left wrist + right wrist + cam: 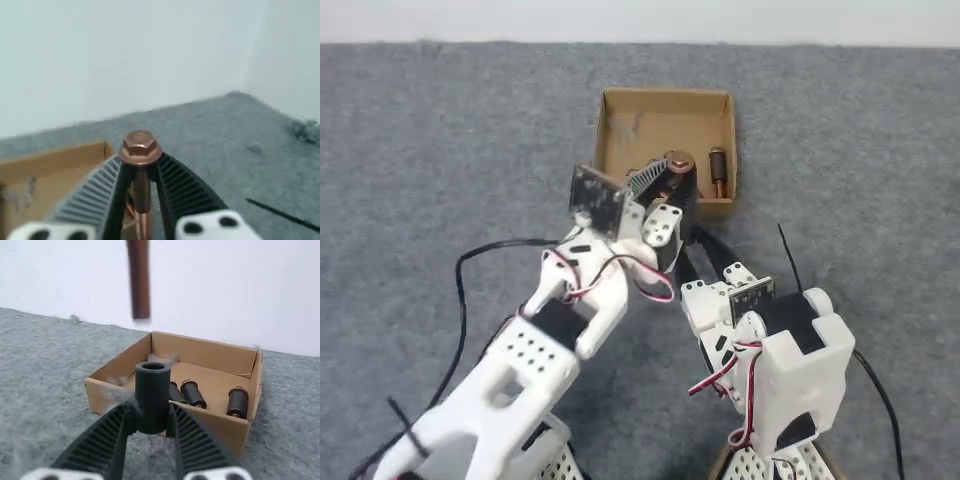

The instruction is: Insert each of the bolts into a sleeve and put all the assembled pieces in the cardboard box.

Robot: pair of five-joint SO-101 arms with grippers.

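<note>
My left gripper (pixel 665 187) is shut on a copper bolt (pixel 141 150), held upright with its hex head (pixel 677 163) on top, over the near edge of the cardboard box (pixel 665 105). My right gripper (pixel 152 416) is shut on a black sleeve (pixel 152 395), which stands upright in front of the box (pixel 200 354). The bolt's shaft (pixel 138 277) hangs above the sleeve, a little to one side, with a clear gap between them. In the high view the right gripper's fingertips lie under the left one. Four assembled pieces (pixel 192 394) lie in the box.
Grey carpet (pixel 440 150) covers the table around the box. A black cable (pixel 470 270) loops on the left beside the left arm, and another cable (pixel 788 255) sticks up by the right arm. A white wall (pixel 125 50) stands behind.
</note>
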